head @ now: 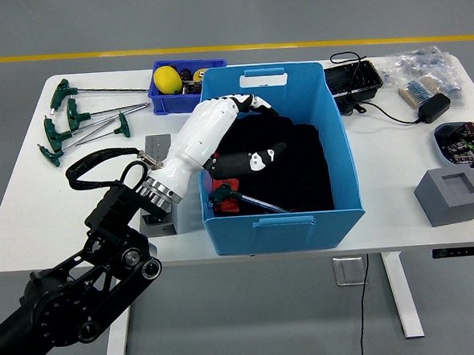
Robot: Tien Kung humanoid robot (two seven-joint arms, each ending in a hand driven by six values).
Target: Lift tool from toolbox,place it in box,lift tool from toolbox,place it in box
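One hand is doing all the work here: the left hand (233, 137), glossy white shell with black fingers (261, 157), is hanging over the left wall of the blue box (336, 220), fingers loosely spread and holding nothing. Sitting inside the box at the near-left corner is a T-handle tool (240, 197), green grip, thin steel shaft pointing right. The remaining green-handled tools (71, 123) are lying on the white table (398, 176) well to the hand's left, shafts running rightward.
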